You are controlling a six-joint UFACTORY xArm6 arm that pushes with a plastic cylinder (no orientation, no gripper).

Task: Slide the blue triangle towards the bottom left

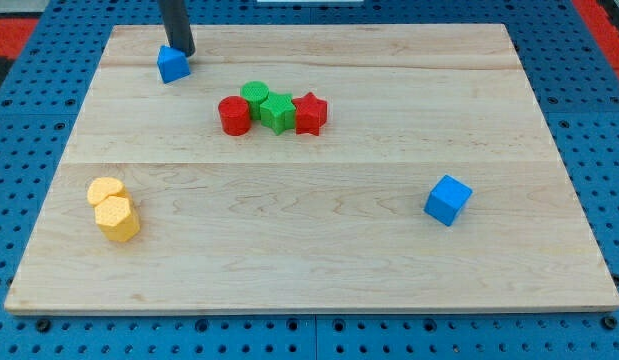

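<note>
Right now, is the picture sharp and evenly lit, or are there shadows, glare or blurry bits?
Camera view: light is soft and even, with no glare on the wooden board; the blue cube and yellow blocks cast only faint shadows. Blocks look sharp. My tip sits at the blue triangle's top right edge; the rod is cropped at the view's top.

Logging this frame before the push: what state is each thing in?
my tip: touching the blue triangle's top right edge
blue triangle: top left, apart from the others
red cylinder, green blocks, red star: clustered, touching
yellow blocks: touching pair, left
blue cube: alone, right
</note>
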